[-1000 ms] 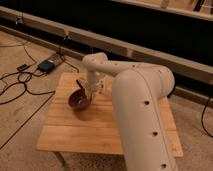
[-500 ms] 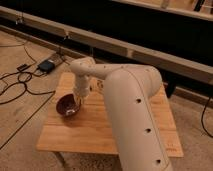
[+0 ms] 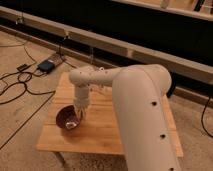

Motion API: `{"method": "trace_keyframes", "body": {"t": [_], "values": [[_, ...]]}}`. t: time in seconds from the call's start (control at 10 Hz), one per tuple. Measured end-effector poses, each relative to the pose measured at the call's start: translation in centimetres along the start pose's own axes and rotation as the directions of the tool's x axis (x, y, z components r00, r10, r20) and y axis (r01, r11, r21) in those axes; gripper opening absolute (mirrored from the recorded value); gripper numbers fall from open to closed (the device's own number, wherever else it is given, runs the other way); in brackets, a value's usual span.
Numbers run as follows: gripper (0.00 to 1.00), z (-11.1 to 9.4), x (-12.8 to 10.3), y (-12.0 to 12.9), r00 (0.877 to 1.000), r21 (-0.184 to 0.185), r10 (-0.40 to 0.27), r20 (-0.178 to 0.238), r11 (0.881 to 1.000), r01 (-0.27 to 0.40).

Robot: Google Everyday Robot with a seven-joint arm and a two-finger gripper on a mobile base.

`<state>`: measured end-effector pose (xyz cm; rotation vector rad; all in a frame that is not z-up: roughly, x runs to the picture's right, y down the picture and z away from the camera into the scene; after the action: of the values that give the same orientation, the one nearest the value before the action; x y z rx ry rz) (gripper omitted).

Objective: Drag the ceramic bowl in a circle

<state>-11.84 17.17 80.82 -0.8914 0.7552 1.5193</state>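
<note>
Reaching down into the ceramic bowl (image 3: 68, 119) near the wooden table's (image 3: 107, 127) left edge, the gripper (image 3: 79, 113) seems mid-drag, its grip unreadable, circle apparently unfinished.

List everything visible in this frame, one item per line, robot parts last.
bowl: one, dark maroon, glossy, on the table near its front left edge
table: one, light wood, low, centre of view
box: one, dark, small, on the floor beyond the table's left corner
cables: several, black, across the floor at left
rail: one, pale, long, running along the dark wall behind
floor: grey-tan, all around the table
arm: one, white, reaching from lower right over the table
gripper: one, pointing down at the bowl's right rim
</note>
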Motion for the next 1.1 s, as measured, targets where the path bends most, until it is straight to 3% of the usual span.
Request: {"method": "trace_keyframes", "body": {"t": [0.3, 0.5, 0.9, 1.0, 1.1], "values": [[0.00, 0.0, 0.9, -3.5, 0.996, -0.024, 0.088, -0.004, 0.996, -0.089], [0.00, -0.3, 0.6, -6.8, 0.986, -0.054, 0.168, 0.005, 0.984, -0.168], [0.00, -2.2, -2.8, -12.1, 0.963, -0.113, 0.263, 0.065, 0.960, -0.254], [0.00, -2.5, -3.2, -12.5, 0.961, -0.115, 0.267, 0.072, 0.959, -0.258], [0.00, -4.5, -5.8, -13.0, 0.957, -0.128, 0.265, 0.116, 0.960, -0.250]]}}
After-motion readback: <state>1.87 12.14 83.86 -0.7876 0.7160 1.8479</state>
